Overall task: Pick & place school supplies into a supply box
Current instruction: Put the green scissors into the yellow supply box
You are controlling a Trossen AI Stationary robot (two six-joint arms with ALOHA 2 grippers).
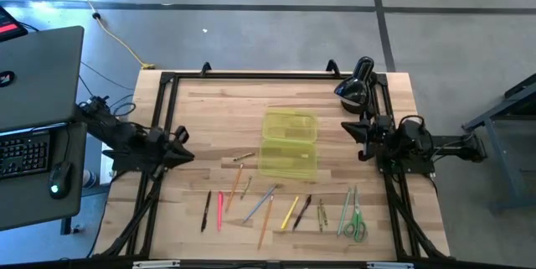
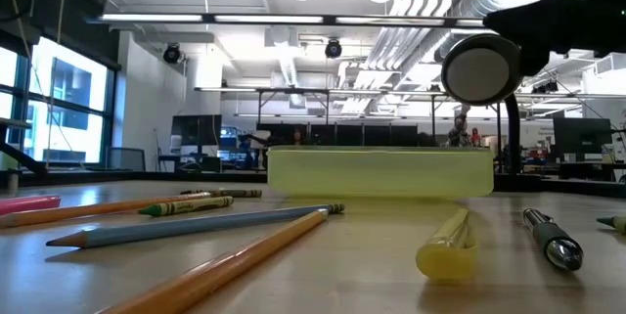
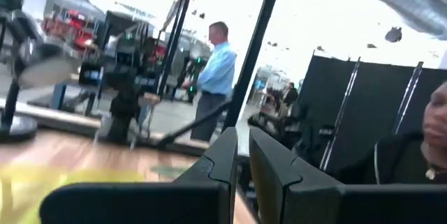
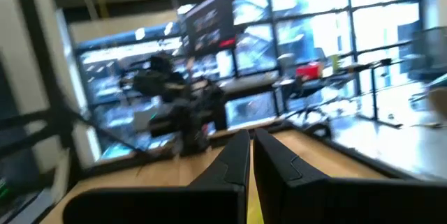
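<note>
The translucent yellow-green supply box [image 1: 290, 143] [image 2: 380, 172] lies flat at the table's middle. Several pens and pencils [image 1: 251, 204] lie scattered on the wood between the box and the near edge, and one short pencil [image 1: 243, 157] lies by the box's left side. Green-handled scissors [image 1: 356, 219] lie near the right near corner. My left gripper [image 1: 186, 153] [image 3: 241, 165] hovers slightly open to the left of the box. My right gripper [image 1: 346, 126] [image 4: 250, 155] hovers shut to the right of the box. Both point toward the box.
A black rounded device on a stand [image 1: 355, 86] [image 2: 479, 69] sits at the far right corner behind the box. A black frame [image 1: 251, 75] rims the table. A laptop and keyboard [image 1: 33, 93] stand off the table's left side. A person in a light-blue shirt [image 3: 215, 77] stands in the room beyond.
</note>
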